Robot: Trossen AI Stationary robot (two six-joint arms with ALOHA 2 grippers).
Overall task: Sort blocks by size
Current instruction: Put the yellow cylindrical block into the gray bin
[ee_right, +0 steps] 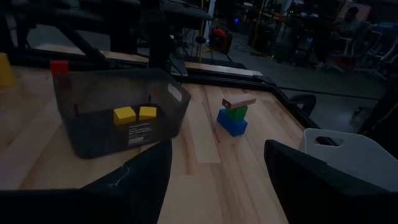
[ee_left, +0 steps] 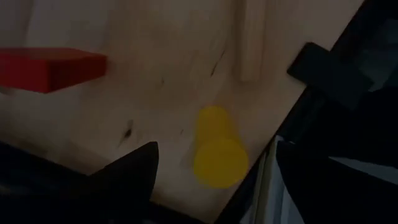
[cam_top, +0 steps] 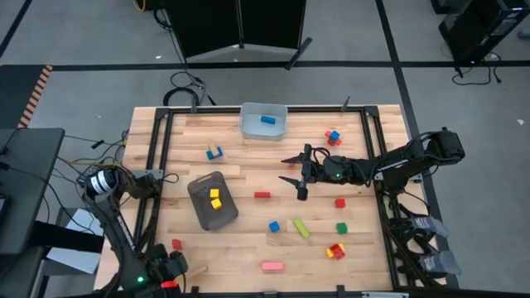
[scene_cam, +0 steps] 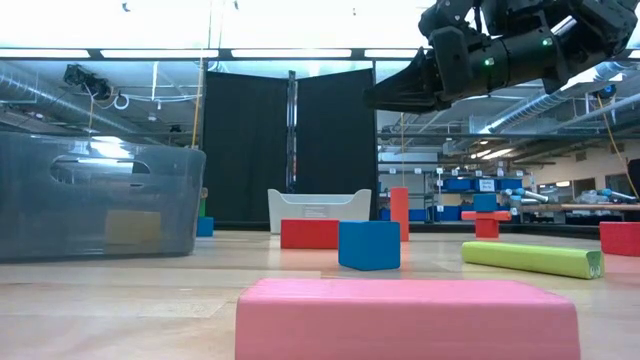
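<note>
Risk is low now: my right fingers (cam_top: 296, 175) hang released over the worktop (cam_top: 248, 248), empty, near the red block (cam_top: 262, 195); descending crooked could push it away.

Count taken from the dark tray (cam_top: 195, 184) outward.

Containers: I count two, the tray and one light bin (cam_top: 245, 124) beyond it.

Inside the tray: two yellow blocks (cam_top: 214, 194). Inside the bin: one blue block (cam_top: 267, 119).

Loose single blocks on the surface (cam_top: 240, 248) around the tray: about ten.
- Four are red: a red bar (cam_top: 262, 195), two red cubes (cam_top: 339, 203) and an upright red block.
- Two are green: a green bar (cam_top: 301, 228) and a green cube (cam_top: 341, 228).
- One is a blue cube (cam_top: 274, 225).
- One is a pink bar (cam_top: 272, 266).
- One is a yellow cylinder.
- One is a plain wood block.

Mixed-colour clusters (cam_top: 333, 136): three. I cannot fix the number of pieces in each.
</note>
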